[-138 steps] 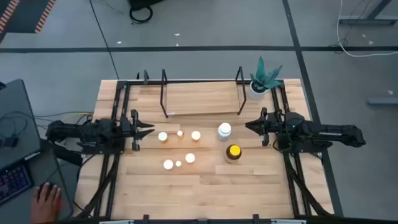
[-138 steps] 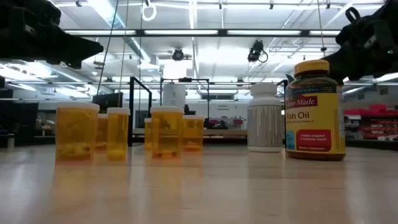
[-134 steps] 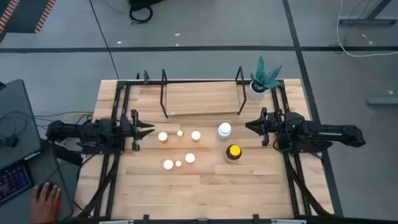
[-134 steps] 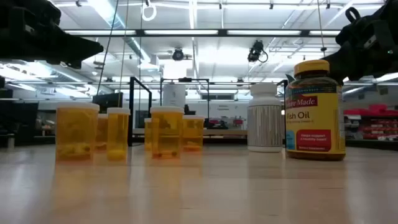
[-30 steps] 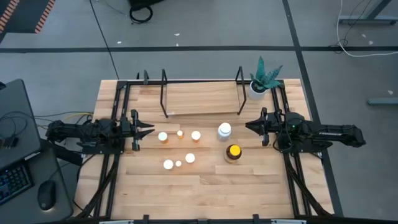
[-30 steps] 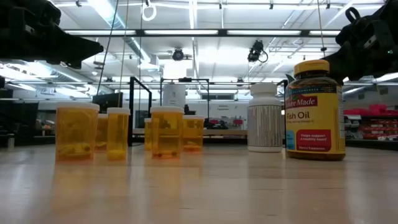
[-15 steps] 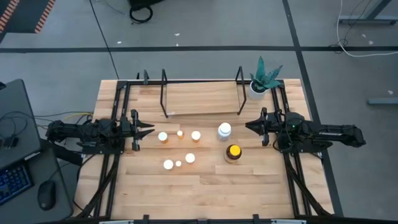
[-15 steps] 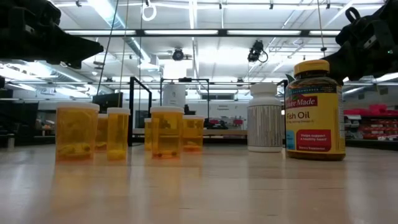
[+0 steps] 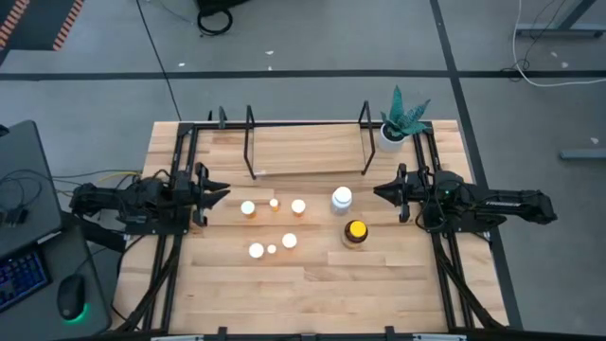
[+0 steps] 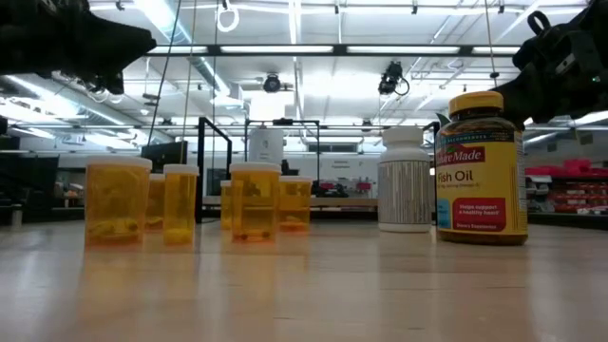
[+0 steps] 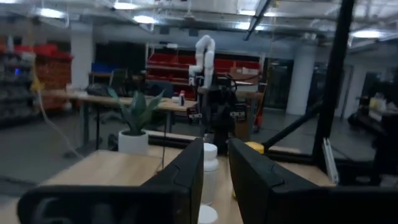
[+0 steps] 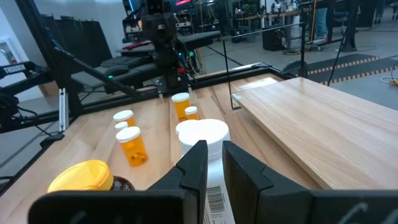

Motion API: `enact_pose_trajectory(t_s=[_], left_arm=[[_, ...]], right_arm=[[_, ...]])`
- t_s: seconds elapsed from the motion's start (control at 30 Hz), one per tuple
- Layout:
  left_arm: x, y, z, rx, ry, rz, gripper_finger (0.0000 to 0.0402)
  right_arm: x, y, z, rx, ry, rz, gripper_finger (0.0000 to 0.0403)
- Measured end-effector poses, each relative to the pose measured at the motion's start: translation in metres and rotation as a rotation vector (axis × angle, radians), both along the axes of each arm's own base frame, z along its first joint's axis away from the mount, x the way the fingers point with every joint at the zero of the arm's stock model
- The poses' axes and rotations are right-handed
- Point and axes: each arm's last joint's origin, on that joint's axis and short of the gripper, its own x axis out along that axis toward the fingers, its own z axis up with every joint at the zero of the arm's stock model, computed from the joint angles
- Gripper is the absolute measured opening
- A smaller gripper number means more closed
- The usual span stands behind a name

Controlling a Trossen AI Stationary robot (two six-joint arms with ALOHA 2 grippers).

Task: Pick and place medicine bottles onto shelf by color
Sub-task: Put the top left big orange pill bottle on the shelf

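Several small orange bottles with white caps (image 9: 272, 227) stand upright on the wooden table left of centre, also seen in the low view (image 10: 180, 201). A white bottle (image 9: 342, 198) and an amber bottle with a yellow cap (image 9: 355, 230) stand to their right. The shelf (image 9: 308, 150) sits at the far edge, its board bare. My left gripper (image 9: 222, 192) hovers part open at the table's left, pointing at the bottles. My right gripper (image 9: 379, 193) hovers slightly open at the right, pointing at the white bottle (image 12: 202, 134).
A white pot with a green plant (image 9: 402, 118) stands at the far right corner beside the shelf. Black frame rails (image 9: 175, 237) run along the table's left and right sides. Bare wood lies near the front edge (image 9: 312, 298). A mouse (image 9: 71, 301) lies on a side desk.
My left gripper has risen a little above the table's left side and tilted its fingers up to a little above level, staying part open. The bottles have not moved.
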Motion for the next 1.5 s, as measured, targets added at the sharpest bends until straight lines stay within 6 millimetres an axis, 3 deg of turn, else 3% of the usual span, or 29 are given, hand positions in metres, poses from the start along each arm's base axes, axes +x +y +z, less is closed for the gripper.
enact_pose_trajectory(t_s=[0.23, 0.37, 0.7, 1.07, 1.33, 1.5], left_arm=[[-0.009, 0.003, 0.026, 0.069, -0.058, 0.079, 0.0067], [-0.012, 0.004, 0.034, 0.018, -0.134, 0.084, 0.0068], [-0.012, 0.005, 0.057, -0.153, 0.206, 0.075, 0.0071], [0.015, 0.001, 0.055, -0.249, 0.745, 0.094, 0.0196], [0.040, -0.003, 0.049, -0.220, 0.969, 0.070, 0.0288], [0.058, -0.005, 0.035, -0.212, 1.094, 0.074, 0.0319]], right_arm=[[0.000, 0.000, 0.000, 0.000, 0.000, 0.000, 0.0057], [0.000, 0.000, 0.000, 0.000, 0.000, 0.000, 0.0057], [0.000, 0.000, 0.000, 0.000, 0.000, 0.000, 0.0057], [0.000, 0.000, 0.000, 0.000, 0.000, 0.000, 0.0057], [0.000, 0.000, 0.000, 0.000, 0.000, 0.000, 0.0057], [0.000, 0.000, 0.000, 0.000, 0.000, 0.000, 0.0057]])
